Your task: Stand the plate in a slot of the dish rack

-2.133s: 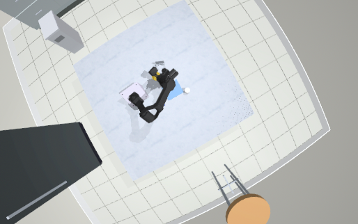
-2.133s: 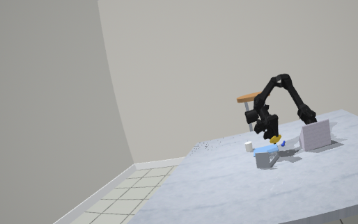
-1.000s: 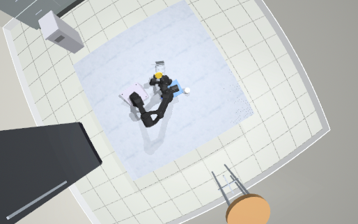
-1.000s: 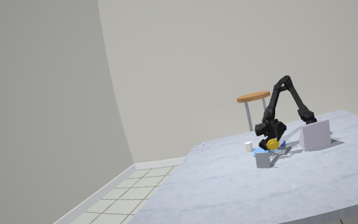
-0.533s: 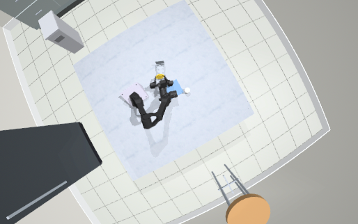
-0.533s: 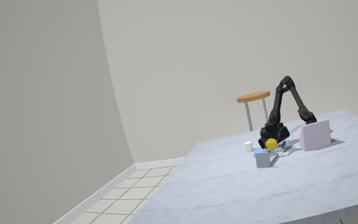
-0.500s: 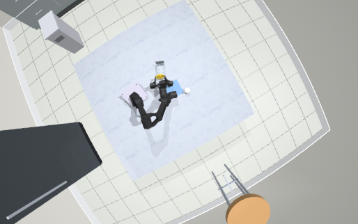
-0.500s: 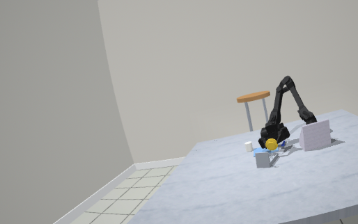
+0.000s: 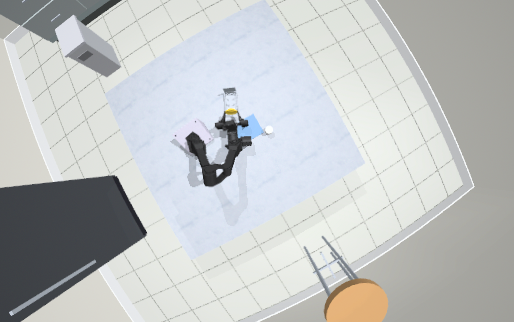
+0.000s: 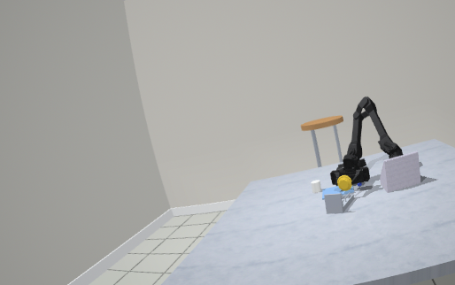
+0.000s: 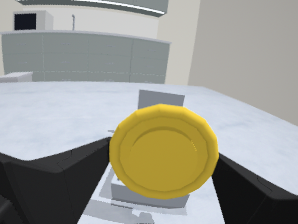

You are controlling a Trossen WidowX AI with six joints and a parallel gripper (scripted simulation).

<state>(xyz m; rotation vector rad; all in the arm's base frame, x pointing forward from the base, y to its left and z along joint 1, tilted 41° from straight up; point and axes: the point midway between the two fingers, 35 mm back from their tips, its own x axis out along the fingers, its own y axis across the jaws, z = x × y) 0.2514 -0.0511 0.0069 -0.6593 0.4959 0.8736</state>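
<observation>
Wrist view: yellow plate (image 9: 231, 111) (image 10: 344, 182) (image 11: 164, 151) between the gripper's (image 9: 231, 113) (image 10: 346, 182) (image 11: 164, 152) fingers.

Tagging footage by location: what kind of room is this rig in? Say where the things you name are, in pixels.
Probably a kitchen or a mock-up of one: the wrist view shows a long run of grey-green cabinets (image 11: 85, 57), a microwave-like box with a dark front (image 11: 25, 21), and what looks like a tap (image 11: 73, 22) by the counter.

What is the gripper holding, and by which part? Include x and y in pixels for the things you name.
The gripper (image 9: 231, 116) (image 10: 345, 182) (image 11: 162, 151) holds the yellow plate (image 9: 231, 111) (image 10: 344, 182) (image 11: 164, 160) by opposite sides of its rim.
</observation>
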